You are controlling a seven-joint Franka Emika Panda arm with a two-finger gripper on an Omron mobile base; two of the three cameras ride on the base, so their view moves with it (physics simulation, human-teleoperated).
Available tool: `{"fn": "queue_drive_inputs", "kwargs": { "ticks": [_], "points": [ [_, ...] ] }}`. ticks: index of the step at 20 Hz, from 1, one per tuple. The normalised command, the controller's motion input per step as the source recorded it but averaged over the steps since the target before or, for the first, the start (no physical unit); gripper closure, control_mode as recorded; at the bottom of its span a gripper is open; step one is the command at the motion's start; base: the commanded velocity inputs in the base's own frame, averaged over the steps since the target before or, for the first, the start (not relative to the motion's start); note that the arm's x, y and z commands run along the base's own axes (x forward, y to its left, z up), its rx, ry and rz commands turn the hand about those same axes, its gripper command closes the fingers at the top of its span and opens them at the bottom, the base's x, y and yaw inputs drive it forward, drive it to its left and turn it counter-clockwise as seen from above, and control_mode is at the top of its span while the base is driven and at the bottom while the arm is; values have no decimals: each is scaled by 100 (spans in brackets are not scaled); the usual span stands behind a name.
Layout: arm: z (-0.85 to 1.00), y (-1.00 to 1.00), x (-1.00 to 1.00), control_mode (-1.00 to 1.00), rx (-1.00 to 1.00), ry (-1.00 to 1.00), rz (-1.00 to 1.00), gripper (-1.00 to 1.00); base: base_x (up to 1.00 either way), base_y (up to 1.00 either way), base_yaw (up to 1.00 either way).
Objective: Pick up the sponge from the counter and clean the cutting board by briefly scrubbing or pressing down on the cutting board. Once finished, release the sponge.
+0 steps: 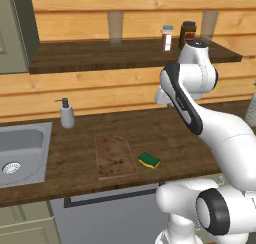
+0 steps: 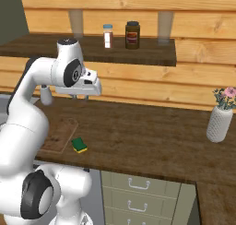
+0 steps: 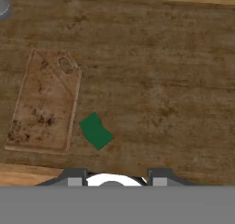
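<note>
Hand view shows the sponge (image 3: 96, 131) lying on the desk (image 3: 160, 81) just beside the cutting board's (image 3: 43, 101) near corner, its long axis skewed diagonally to the board's edge. It sits well below the raised claw (image 2: 79, 96), slightly toward the board's side. Whether the claw is spread or pressed together I cannot tell; it grips nothing. Farther off stand the soap dispenser (image 1: 66, 113) and sink (image 1: 22, 153).
</note>
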Motion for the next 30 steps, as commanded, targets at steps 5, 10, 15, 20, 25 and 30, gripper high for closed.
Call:
{"fn": "queue_drive_inputs", "kwargs": {
  "ticks": [5,10,15,20,25,30],
  "points": [
    [-34,0,0,-100,-3,11,0,-100,0,0,0],
    [-84,5,0,-100,-5,34,9,-100,0,0,0],
    [-100,7,0,-100,0,26,31,-100,0,0,0],
    [-91,34,0,-100,0,7,28,-100,0,0,0],
    [-71,18,0,-100,0,-1,26,-100,0,0,0],
    [-57,2,0,-100,0,-2,25,-100,0,0,0]
  ]
}}
